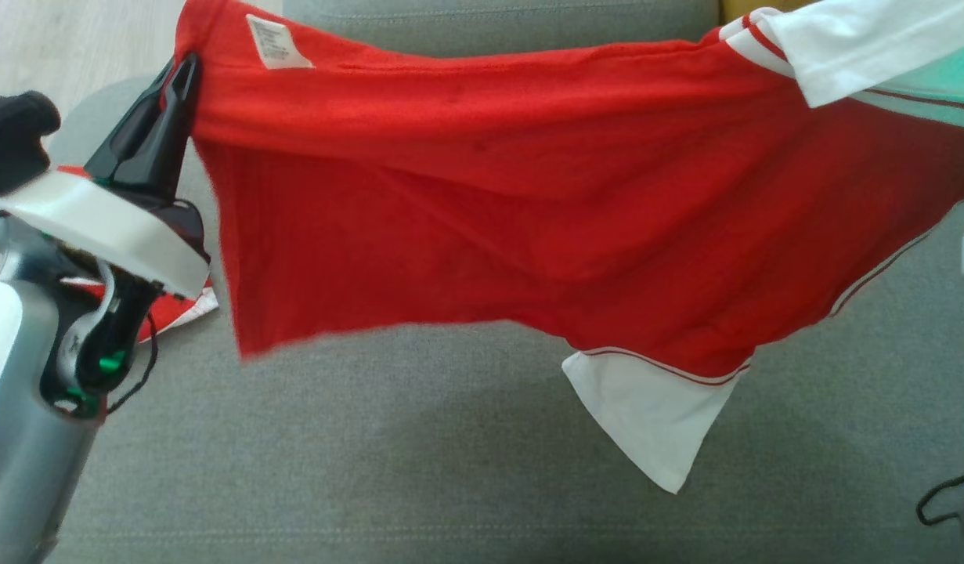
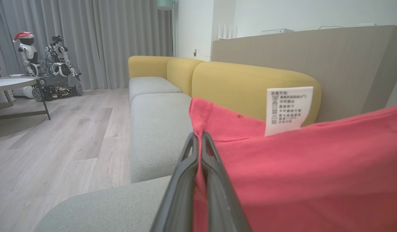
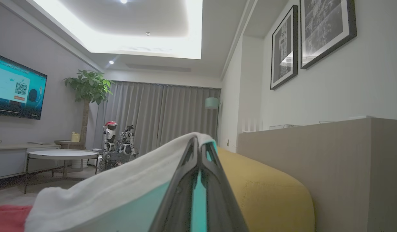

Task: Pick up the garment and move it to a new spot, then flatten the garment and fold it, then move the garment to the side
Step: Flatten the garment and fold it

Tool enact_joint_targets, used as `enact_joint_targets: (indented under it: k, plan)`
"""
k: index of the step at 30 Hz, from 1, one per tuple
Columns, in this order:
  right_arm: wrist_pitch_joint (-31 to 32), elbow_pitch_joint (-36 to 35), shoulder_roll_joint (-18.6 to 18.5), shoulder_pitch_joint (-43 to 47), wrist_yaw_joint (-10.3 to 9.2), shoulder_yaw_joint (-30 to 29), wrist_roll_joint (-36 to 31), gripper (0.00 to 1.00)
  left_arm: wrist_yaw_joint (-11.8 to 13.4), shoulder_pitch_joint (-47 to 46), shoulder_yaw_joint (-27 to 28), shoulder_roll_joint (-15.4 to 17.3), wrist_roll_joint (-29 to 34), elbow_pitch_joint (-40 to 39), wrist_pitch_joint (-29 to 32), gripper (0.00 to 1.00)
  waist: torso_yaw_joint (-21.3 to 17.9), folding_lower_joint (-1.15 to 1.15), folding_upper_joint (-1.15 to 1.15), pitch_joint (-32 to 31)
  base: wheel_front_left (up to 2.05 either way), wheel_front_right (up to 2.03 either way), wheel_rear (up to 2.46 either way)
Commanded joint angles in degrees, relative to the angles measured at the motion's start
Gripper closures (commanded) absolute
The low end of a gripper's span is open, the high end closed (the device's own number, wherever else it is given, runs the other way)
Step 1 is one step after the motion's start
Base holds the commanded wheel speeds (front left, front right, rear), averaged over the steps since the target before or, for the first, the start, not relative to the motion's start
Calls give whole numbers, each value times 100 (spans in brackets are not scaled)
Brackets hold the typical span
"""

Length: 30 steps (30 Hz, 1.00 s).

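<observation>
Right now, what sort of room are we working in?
Most likely a home living room: a long sofa with yellow backs, a wall-mounted TV, and a round table on a wood floor.

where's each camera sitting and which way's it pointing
Head view: on the head, looking down at the red garment over the grey seat; left jaws clamp its edge.
Left wrist view: along left jaws clamping the garment, toward the yellow sofa back.
Right wrist view: along right jaws gripping the garment's white edge, toward the curtains.
Both wrist views share the toy robots.
</observation>
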Motion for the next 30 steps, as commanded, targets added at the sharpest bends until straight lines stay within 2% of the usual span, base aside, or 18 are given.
enact_joint_targets:
  k: [1,6,11,16,22,25,30]
  plan:
    - [48,-137,-38,-273,-4,116,83,100,47,-230,352,280,-29,-216,28,100,-4,0,0,18,0,0,0]
    - [56,422,-127,-686,-4,241,351,100,48,-396,371,200,-105,-258,37,100,-36,0,0,162,0,0,0]
    - [-99,1444,-289,-1854,-4,503,668,100,-140,-1267,277,-107,-20,311,-155,100,-47,0,0,443,0,0,0]
    - [-630,2860,-313,-3552,-4,823,837,100,-363,-2582,180,-552,233,1527,-631,100,-42,0,0,811,0,0,0]
    - [-1724,4728,-145,-5377,-4,1237,932,100,-614,-3988,103,-1013,574,3235,-1530,100,-43,0,0,1025,0,0,0]
    - [-2175,5631,-44,-5954,-4,1452,1007,100,-705,-4443,79,-1212,688,3992,-1806,100,-69,0,0,1104,0,0,0]
    - [-2403,7089,153,-6306,-4,1869,1254,100,-859,-4612,60,-1551,711,5152,-1948,100,-137,0,0,1322,0,0,0]
